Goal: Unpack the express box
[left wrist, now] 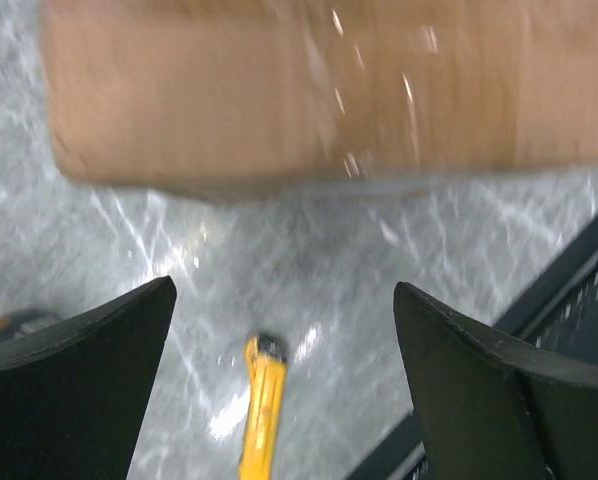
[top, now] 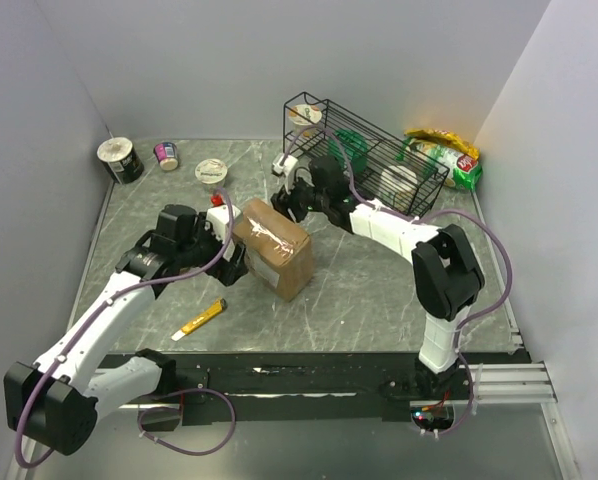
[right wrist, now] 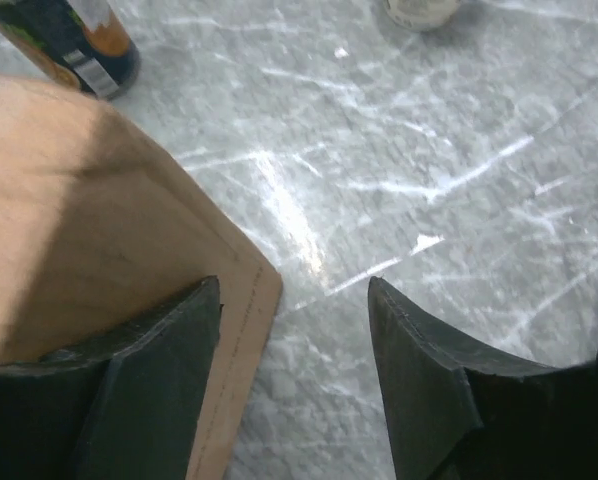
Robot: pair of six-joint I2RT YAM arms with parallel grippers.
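The box [top: 272,248] is sitting mid-table [top: 379,290]; the left gripper [left wrist: 284,288] is hanging open and empty beside it, and the right gripper [right wrist: 294,285] is hovering open at its corner.

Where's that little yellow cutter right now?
Seen from above, the cutter lies flat on the table, left of centre, just on the near side of the box and apart from it.

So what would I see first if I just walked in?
You'd spot the brown express box first, sitting in the middle of the table. The left gripper and the right gripper are both open, one at each side of it. After that you'd notice the black wire basket at the back right and the yellow knife lying in front of the box.
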